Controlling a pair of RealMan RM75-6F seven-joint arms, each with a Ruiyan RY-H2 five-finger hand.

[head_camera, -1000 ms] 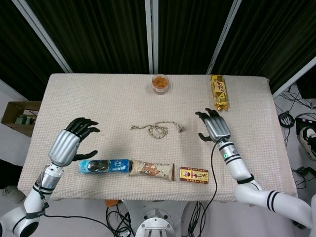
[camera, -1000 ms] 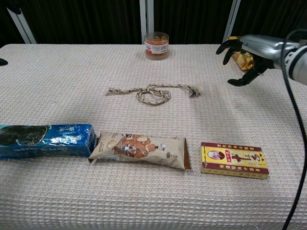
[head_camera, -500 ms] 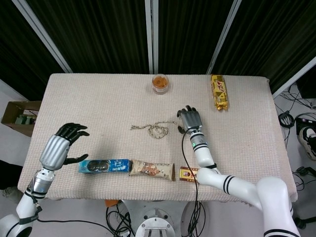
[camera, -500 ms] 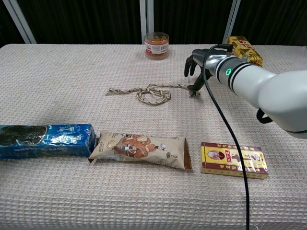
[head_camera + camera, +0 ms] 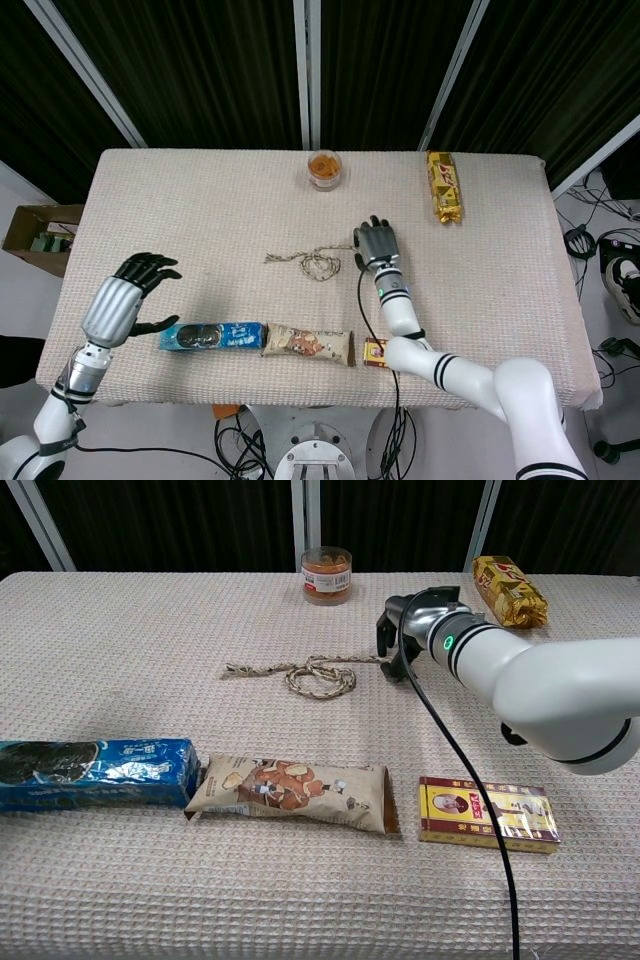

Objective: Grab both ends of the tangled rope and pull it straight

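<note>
The tangled rope (image 5: 310, 263) (image 5: 316, 676) lies mid-table, a loose coil in its middle and a thin tail running out to the left. My right hand (image 5: 376, 243) (image 5: 404, 637) is over the rope's right end, fingers curled and closing around it. That end is hidden under the hand, and no grip on it shows. My left hand (image 5: 131, 297) hovers open near the table's left edge, well away from the rope's left tail, high over the table beside a blue packet. The chest view does not show it.
A jar of orange snacks (image 5: 324, 168) (image 5: 326, 575) stands at the back centre and a gold packet (image 5: 444, 187) (image 5: 510, 590) at the back right. Along the front lie a blue cookie pack (image 5: 95, 772), a snack bag (image 5: 290, 792) and a red-yellow box (image 5: 487, 813).
My right hand swept left from the table's right side and now sits on the rope's right end. My left hand drew back towards the left edge. The rope has not moved.
</note>
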